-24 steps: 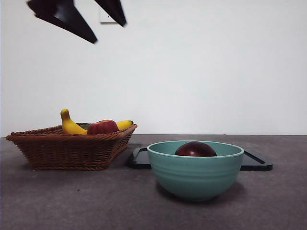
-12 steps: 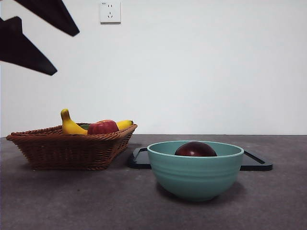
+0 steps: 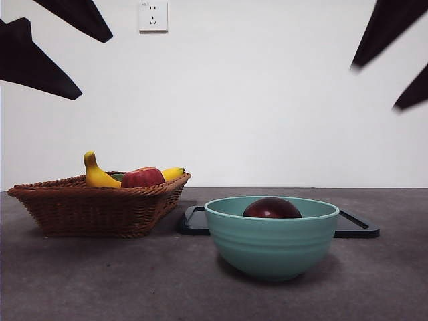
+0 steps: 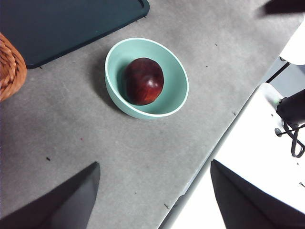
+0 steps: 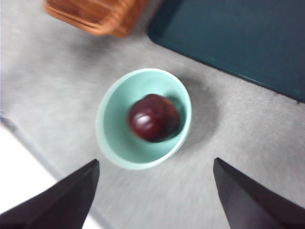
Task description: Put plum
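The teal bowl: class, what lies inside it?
Inside the teal bowl lies one dark plum, alone. The bowl floor beneath the plum is covered, so unseen.

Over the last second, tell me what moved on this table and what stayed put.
One open pincer swung from top centre-left to the upper left corner of the front view. A second open pincer has come in at the upper right. Neither holds anything. The dark maroon plum stayed in the teal ceramic bowl; the woven wicker basket with yellow banana and red apple, and the black tray, did not move.
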Robot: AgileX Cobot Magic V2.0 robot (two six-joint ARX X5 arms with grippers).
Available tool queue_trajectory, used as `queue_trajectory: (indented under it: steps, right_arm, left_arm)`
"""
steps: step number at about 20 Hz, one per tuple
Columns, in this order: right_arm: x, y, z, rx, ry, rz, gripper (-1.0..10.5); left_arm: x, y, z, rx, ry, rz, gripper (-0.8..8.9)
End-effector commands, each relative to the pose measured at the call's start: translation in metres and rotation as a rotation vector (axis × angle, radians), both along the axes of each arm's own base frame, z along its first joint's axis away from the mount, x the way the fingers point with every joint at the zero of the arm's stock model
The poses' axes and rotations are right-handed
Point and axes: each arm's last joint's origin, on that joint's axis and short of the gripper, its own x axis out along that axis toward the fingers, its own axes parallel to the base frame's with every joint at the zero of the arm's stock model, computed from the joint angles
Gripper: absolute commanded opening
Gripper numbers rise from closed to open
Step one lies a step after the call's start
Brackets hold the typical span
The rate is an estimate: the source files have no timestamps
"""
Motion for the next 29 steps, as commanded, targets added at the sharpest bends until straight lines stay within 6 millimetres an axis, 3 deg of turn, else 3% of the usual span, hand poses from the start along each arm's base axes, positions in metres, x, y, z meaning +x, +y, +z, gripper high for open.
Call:
queue_trajectory:
  steps: [1,9,13,17,19,21,25,29]
  right_arm:
    - [0.015,0.014,-0.014,0.017,0.019,-0.033,3.8]
    - [0.051,0.055,-0.066,-0.147,0.049,-0.036,2.9]
    - [0.059,0.064,-0.083,-0.198,0.062,-0.044,2.1]
    - [0.062,0.068,-0.097,-0.231,0.107,-0.034,2.0]
    - [0.062,0.069,-0.098,-0.234,0.109,-0.029,1.6]
    - [0.063,0.071,-0.097,-0.223,0.093,-0.026,0.1]
    - [0.065,0.072,-0.091,-0.207,0.071,-0.03,0.0]
    - [0.077,0.075,-0.068,-0.159,0.017,-0.069,0.0]
  left_arm:
    - [0.001,-0.002,0.002,-0.011,-0.013,-0.014,3.73]
    - [0.001,-0.002,0.002,-0.01,-0.013,-0.015,3.73]
    - [0.001,-0.002,0.002,-0.01,-0.012,-0.015,3.73]
    - [0.001,-0.002,0.002,-0.01,-0.013,-0.014,3.73]
    - [0.001,-0.002,0.002,-0.01,-0.013,-0.014,3.73]
    - [0.001,-0.002,0.002,-0.01,-0.013,-0.014,3.73]
    - [0.001,-0.002,0.003,-0.01,-0.018,-0.016,3.73]
    - [0.001,-0.002,0.003,-0.011,-0.019,-0.016,3.73]
